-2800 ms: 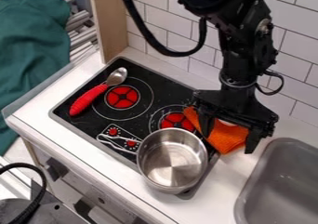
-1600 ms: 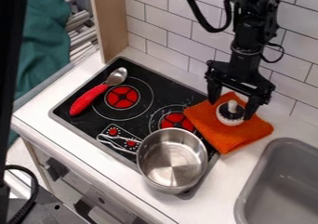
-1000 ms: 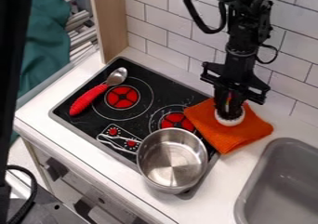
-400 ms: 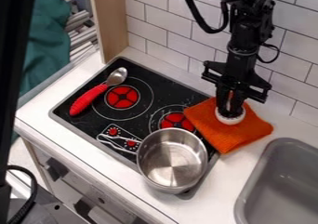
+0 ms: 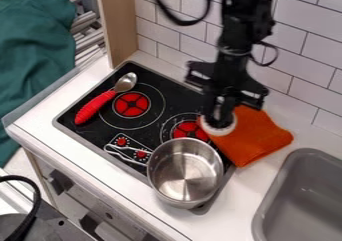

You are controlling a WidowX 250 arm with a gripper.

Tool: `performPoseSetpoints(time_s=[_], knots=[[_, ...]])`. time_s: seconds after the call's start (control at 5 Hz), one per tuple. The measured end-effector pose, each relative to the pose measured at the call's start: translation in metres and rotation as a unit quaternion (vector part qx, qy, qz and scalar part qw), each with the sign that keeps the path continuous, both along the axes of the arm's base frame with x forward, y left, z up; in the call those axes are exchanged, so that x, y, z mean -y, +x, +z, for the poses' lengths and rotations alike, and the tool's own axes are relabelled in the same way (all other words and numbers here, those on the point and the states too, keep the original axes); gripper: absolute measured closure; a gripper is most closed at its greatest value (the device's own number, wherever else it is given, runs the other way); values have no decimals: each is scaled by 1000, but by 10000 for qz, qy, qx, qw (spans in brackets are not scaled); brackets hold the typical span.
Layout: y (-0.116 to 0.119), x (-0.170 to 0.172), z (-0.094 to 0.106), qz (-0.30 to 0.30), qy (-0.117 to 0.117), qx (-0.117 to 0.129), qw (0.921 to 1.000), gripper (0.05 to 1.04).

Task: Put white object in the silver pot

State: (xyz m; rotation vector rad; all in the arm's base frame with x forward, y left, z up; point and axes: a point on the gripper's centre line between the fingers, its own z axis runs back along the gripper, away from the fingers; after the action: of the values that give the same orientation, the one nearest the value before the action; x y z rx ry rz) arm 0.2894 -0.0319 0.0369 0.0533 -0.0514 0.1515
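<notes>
The black gripper (image 5: pixel 219 116) hangs in the upper right part of the view, over the edge between the stove and the orange cloth, shut on the white object. That white object (image 5: pixel 219 130) is round with a dark middle, its pale rim showing below the fingers, up and to the right of the pot. The silver pot (image 5: pixel 185 172) stands upright on the stove's front right part, with its inside bare. The gripper hides the top of the white object.
An orange cloth (image 5: pixel 254 137) lies right of the stove. A red-handled spoon (image 5: pixel 95 106) rests on the left burner, and silver tongs (image 5: pixel 127 155) lie left of the pot. A grey sink (image 5: pixel 304 195) is at the right, a tiled wall (image 5: pixel 300 60) behind.
The gripper closed on the white object. Since then both have moved left, from above the cloth's middle to its left edge. The pot has stayed put.
</notes>
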Motion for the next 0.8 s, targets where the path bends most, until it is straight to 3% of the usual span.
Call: performPoseSetpoints(time_s=[0.2, 0.4, 0.6, 0.8], knots=[[-38, -4, 3, 246, -19, -120, 9996, 910], [-59, -2, -1, 344, -119, -190, 9992, 910], [-60, 1, -2, 294, -206, -219, 9991, 851], [-61, 2, -8, 256, -224, -341, 9988, 594]])
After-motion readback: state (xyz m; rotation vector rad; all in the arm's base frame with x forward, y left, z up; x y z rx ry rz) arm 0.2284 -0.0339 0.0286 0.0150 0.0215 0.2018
